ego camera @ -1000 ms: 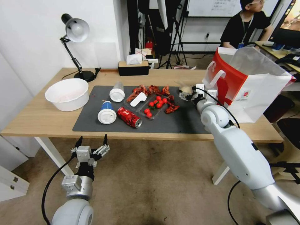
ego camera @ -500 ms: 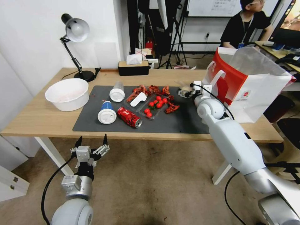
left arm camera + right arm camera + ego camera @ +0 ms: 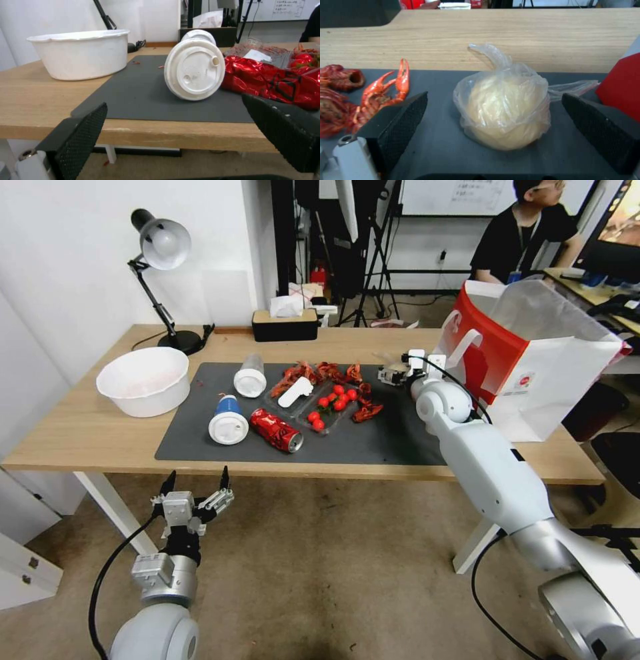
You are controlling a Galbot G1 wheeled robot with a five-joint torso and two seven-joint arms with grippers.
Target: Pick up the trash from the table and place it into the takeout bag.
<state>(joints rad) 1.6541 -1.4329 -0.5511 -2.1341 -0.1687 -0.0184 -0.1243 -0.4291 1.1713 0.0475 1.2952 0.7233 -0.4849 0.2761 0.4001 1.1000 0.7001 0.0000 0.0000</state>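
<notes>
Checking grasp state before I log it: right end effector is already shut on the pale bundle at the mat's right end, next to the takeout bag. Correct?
Not shut. In the right wrist view the right end effector is open, fingers apart on both sides of the pale bundle without touching it. The rest holds: it sits on the mat near the takeout bag.

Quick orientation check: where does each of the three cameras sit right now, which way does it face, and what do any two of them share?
Head: high, looking down at the table; both arms show.
Left wrist: just off the table's near edge, facing the blue cup and soda can; left gripper open.
Right wrist: over the mat, facing the pale bundle; right gripper open.
Shared: head also shows cup, bundle.
</notes>
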